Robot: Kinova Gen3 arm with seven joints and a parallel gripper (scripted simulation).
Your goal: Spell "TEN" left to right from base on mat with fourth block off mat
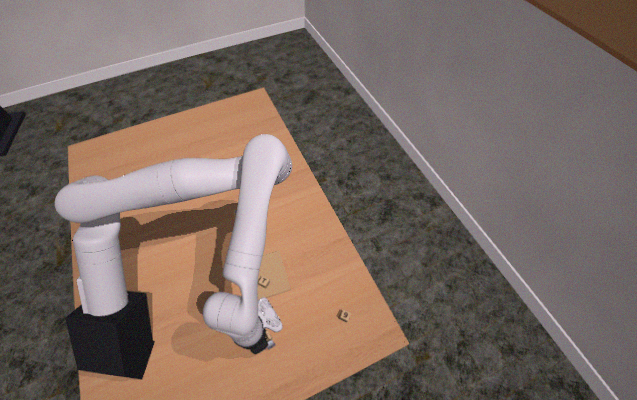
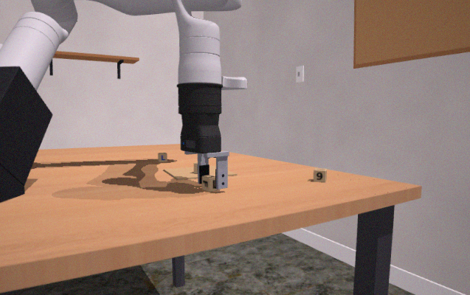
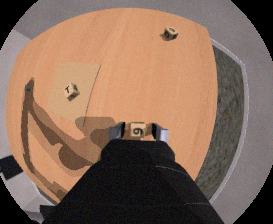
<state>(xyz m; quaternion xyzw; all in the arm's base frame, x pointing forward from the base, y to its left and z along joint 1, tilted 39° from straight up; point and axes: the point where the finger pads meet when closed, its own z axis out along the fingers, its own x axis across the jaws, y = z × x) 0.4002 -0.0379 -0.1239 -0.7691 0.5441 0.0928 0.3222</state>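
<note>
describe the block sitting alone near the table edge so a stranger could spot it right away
Start at the light wooden table and go to its side nearest the grey wall. A small tan wooden cube sits there alone, apart from the open gripper; unlike the other blocks, its side face shows a dark "9".
</note>
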